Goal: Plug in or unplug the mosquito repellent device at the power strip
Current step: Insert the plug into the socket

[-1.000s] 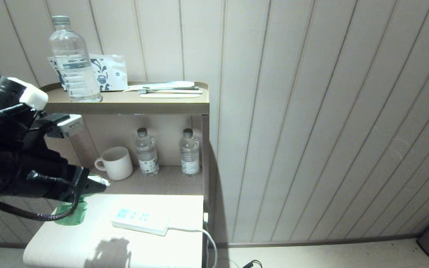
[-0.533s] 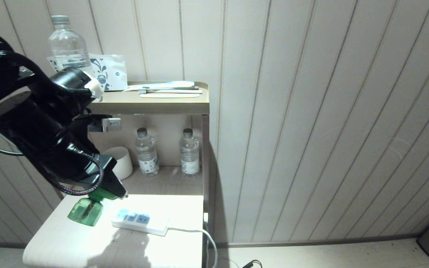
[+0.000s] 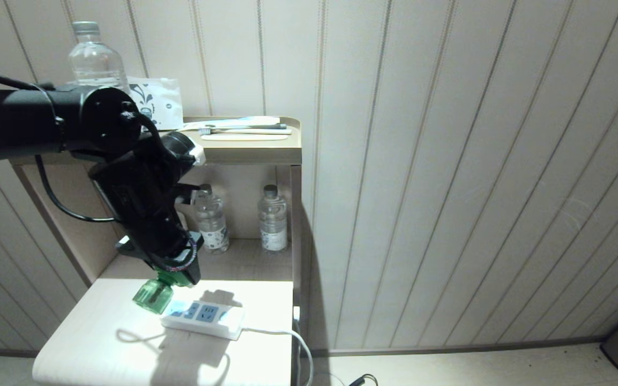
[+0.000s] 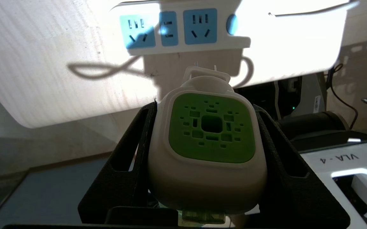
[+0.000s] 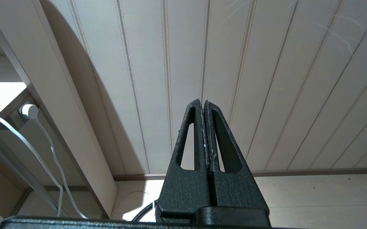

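Here the left gripper (image 3: 172, 280) hangs over the near-left part of the pale lower shelf top (image 3: 99, 343), its two black fingers (image 4: 129, 159) clamped on either side of the mosquito repellent device (image 4: 207, 149). In the left wrist view the device's white head with its mint-green vented face fills the space between the fingers, and two small metal prongs stick out from its far end, pointing toward the power strip (image 4: 183, 28). From the head camera the translucent green bottle (image 3: 153, 296) of the device shows below the gripper, tilted down and to the left, held above the shelf top just to the left of the strip. The prongs look to be short of the strip's blue sockets, though how wide the gap is I cannot say from these angles. The strip lies flat near the right edge of the shelf top, its white cord (image 3: 300, 343) running off over that edge. Behind, in the open cubby, stand two small water bottles (image 3: 273, 220); a larger water bottle (image 3: 94, 59) is on the top shelf. The right gripper (image 5: 205, 105) is parked away from the shelves, facing the panelled wall (image 5: 266, 63), its fingers pressed together on nothing.
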### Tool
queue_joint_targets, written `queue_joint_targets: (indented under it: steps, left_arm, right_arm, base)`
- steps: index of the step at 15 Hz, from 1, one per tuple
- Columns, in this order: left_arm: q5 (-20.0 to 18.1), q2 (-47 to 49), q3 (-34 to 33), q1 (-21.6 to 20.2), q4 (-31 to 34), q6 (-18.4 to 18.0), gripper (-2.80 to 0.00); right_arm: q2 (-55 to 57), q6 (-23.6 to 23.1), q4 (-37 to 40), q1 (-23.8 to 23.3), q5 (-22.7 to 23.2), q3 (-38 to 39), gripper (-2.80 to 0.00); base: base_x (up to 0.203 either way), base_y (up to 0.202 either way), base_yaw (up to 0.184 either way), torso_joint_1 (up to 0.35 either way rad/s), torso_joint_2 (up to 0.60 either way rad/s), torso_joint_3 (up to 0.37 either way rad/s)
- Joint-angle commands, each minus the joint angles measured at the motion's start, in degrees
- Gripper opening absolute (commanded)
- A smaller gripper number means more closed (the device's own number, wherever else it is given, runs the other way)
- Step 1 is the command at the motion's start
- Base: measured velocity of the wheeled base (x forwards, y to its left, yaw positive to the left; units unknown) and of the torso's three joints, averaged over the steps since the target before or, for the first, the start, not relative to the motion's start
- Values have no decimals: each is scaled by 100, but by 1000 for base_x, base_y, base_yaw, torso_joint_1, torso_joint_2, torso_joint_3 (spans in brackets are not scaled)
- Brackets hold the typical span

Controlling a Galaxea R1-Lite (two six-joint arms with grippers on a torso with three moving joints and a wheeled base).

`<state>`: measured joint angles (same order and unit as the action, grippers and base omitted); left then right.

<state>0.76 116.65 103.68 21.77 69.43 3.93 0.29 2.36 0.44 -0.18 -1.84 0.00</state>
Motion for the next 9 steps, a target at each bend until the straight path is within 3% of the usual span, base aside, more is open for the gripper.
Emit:
queue_joint_targets:
  steps: [1,9]
  left_arm:
    - [33,479,104,68,32,54,-280]
    - [12,894,-52,222,-8,277,-280]
  right_arm:
    - [-3,1,0,1,0,0,-280]
    - [-3,1,0,1,0,0,-280]
  base:
    - [0,0,0,0,0,0]
    - [0,0,0,0,0,0]
